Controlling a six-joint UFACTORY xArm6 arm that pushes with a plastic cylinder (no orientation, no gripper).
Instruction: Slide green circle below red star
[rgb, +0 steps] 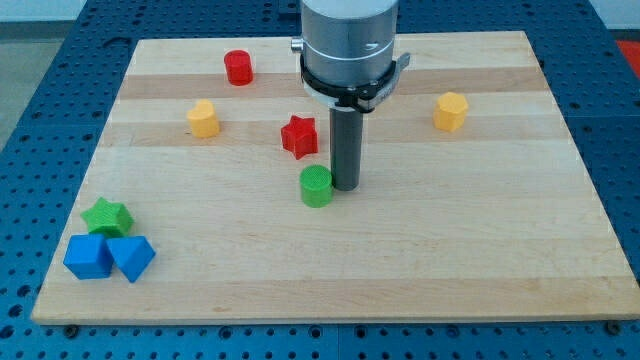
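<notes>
The green circle (316, 186) lies near the board's middle, just below and slightly right of the red star (299, 136). My tip (346, 186) rests on the board right beside the green circle's right side, touching or nearly touching it. The rod rises from there to the grey arm head (349, 45) at the view's top.
A red cylinder (238, 68) sits at the upper left, a yellow block (203, 119) left of the red star, a yellow hexagon (451, 111) at the right. A green star (107, 216) and two blue blocks (89, 256) (131, 257) cluster at the lower left of the wooden board (450, 250).
</notes>
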